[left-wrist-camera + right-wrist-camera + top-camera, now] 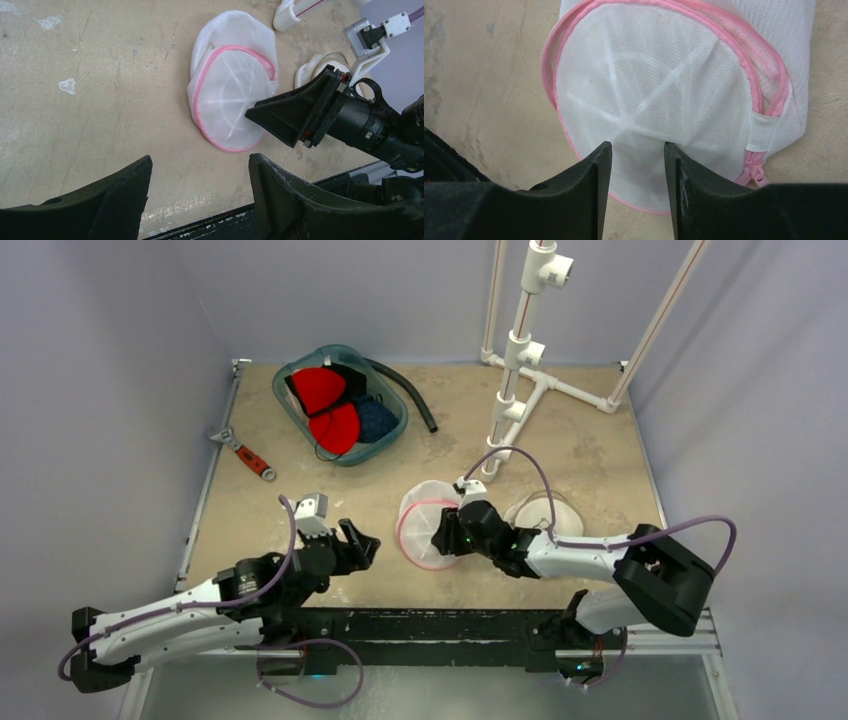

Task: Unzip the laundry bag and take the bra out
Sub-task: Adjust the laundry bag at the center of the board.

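Observation:
The laundry bag is a round white mesh pouch with pink trim, lying mid-table; it also shows in the left wrist view and the right wrist view. Its pink zipper pull hangs at the lower right, and the zip seam gapes along the upper right. A second white mesh pouch, with beige trim, lies on the table just right of the bag, partly behind my right arm. My right gripper is open, its tips over the bag's near edge with mesh showing in the gap. My left gripper is open over bare table, left of the bag.
A teal basket holding red and dark blue garments stands at the back left, with a black hose beside it. A red-handled wrench lies near the left edge. A white pipe stand rises at the back right.

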Robot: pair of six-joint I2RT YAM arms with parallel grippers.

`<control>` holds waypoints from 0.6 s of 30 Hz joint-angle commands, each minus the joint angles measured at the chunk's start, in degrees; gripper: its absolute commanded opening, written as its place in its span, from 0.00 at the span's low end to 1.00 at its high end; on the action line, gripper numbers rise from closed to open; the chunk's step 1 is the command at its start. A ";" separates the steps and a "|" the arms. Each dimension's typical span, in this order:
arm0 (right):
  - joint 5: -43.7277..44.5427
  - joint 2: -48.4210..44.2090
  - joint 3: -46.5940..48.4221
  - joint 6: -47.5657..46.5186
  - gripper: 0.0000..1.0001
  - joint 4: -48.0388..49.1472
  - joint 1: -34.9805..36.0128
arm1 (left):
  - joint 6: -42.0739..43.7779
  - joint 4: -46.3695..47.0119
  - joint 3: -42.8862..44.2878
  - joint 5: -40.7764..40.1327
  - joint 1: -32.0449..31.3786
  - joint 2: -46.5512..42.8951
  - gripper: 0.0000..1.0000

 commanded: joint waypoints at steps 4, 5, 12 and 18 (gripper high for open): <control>7.31 2.98 3.37 6.85 0.46 -0.95 0.03 | -1.79 1.57 -2.08 2.22 -0.09 -1.33 0.69; 7.59 3.58 3.65 7.23 0.46 -1.18 -0.04 | -1.81 1.64 -2.30 2.36 -0.11 -1.38 0.69; 10.06 -4.36 2.58 4.47 0.48 0.36 0.81 | -1.51 -0.59 -1.68 1.85 -0.14 -2.93 0.69; 10.61 -20.61 1.72 -1.70 0.53 -4.12 1.54 | 2.59 3.11 -1.48 -1.29 -0.10 -3.60 0.71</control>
